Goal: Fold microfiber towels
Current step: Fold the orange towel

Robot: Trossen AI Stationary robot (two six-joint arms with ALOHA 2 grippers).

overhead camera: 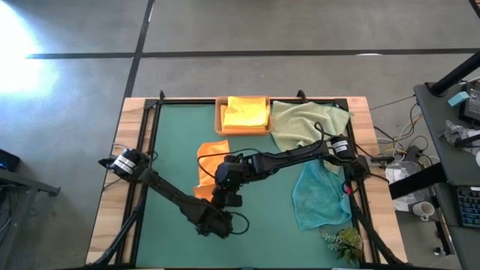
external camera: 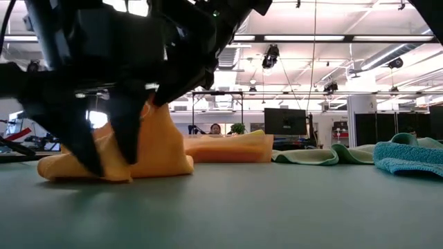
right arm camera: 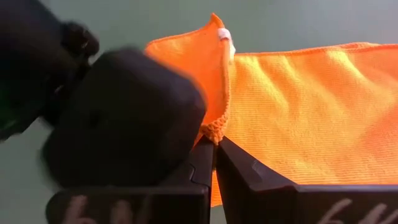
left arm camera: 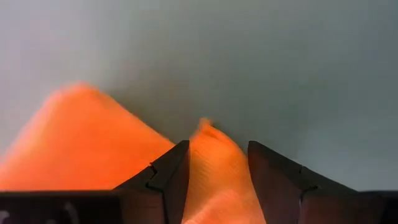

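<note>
1. Centrally, the left gripper [left arm camera: 217,180] stands on the mat with a fold of the orange towel [overhead camera: 210,159] between its part-open fingers [left arm camera: 165,180].
2. The right gripper [right arm camera: 216,163] is clenched; its closed fingers pinch the hemmed edge of the same orange towel, right beside the left gripper.
3. Both grippers meet at the near right edge of this towel, in the middle of the mat [overhead camera: 172,142], seen from above.
4. The low view shows the orange towel bunched on the mat, with dark fingers [external camera: 128,131] coming down on it from above.
5. A white tag [right arm camera: 224,36] sits at the towel's raised corner in the right wrist view.
6. Farther back, a yellow towel [overhead camera: 246,112] lies folded in the plastic tray [overhead camera: 220,120] at the far edge.
7. A pale green towel [overhead camera: 304,120] lies crumpled just right of the tray.
8. A teal towel [overhead camera: 319,199] lies crumpled near the mat's right edge, below the right arm.
9. A small plant [overhead camera: 343,244] sits at the near right corner of the table.
10. In the room behind, a person [external camera: 215,128] shows far off.
</note>
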